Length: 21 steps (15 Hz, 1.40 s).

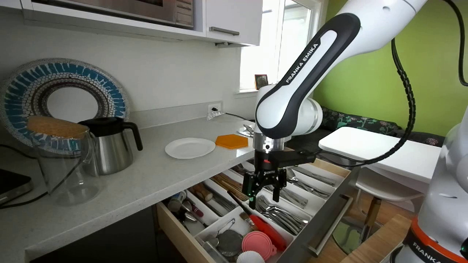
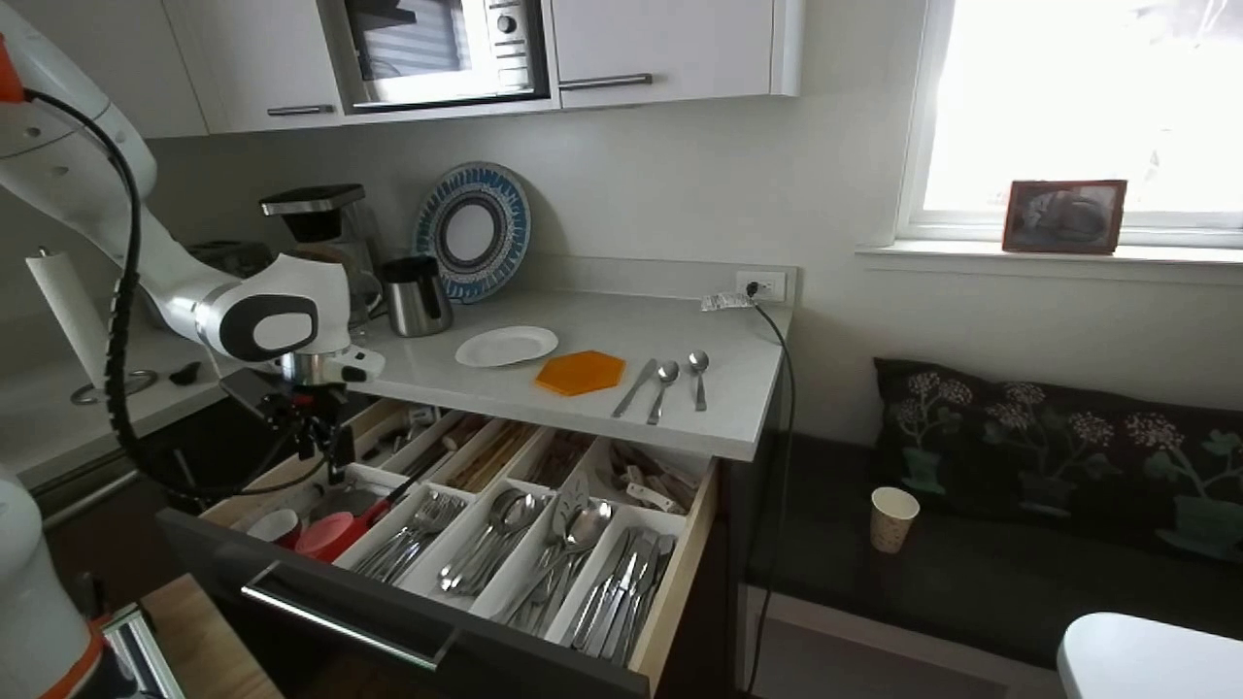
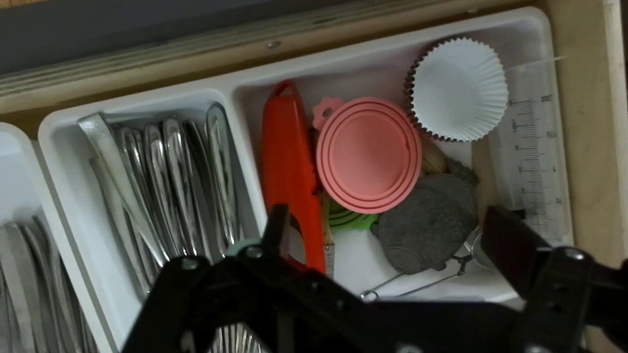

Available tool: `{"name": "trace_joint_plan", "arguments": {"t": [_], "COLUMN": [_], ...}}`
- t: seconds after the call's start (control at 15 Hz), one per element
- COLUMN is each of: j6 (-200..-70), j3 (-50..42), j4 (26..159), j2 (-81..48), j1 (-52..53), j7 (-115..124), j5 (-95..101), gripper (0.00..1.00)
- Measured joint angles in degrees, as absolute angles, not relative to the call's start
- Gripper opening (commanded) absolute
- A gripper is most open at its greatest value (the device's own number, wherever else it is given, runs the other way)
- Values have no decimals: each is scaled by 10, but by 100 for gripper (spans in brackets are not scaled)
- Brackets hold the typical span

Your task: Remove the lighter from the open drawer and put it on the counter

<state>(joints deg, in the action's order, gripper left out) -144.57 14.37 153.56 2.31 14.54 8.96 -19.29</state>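
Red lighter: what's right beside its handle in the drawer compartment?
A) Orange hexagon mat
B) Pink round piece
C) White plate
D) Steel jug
B: in the wrist view the red lighter has its handle in the same white compartment as the pink round piece, side by side; the gripper stands open above and holds neither.

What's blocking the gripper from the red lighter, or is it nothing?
Nothing visible stands between the open gripper and the red lighter. The pink round thing sits close on one side and the divider wall on the other, so it may be a snug grab.
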Motion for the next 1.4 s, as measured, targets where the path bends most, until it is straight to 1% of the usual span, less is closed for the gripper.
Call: {"name": "trace_joint_plan", "arguments": {"t": [0.4,0.87,0.93,1.0,1.07,1.2,1.33,1.4], "j6": [-1449,-1502,-1506,-1509,-1511,-1515,-1515,-1515], "j3": [142,114,111,110,109,106,103,101], "j4": [1531,1483,1473,1464,1454,1438,1423,1416], "j2": [17,-66,-78,-89,-100,-118,-136,-145], "j1": [143,122,122,122,123,124,128,131], "j7": [100,152,152,153,154,159,169,173], "j5": [-182,-90,-88,-85,-83,-74,-62,-55], "gripper": [100,100,90,75,65,49,35,33]}}
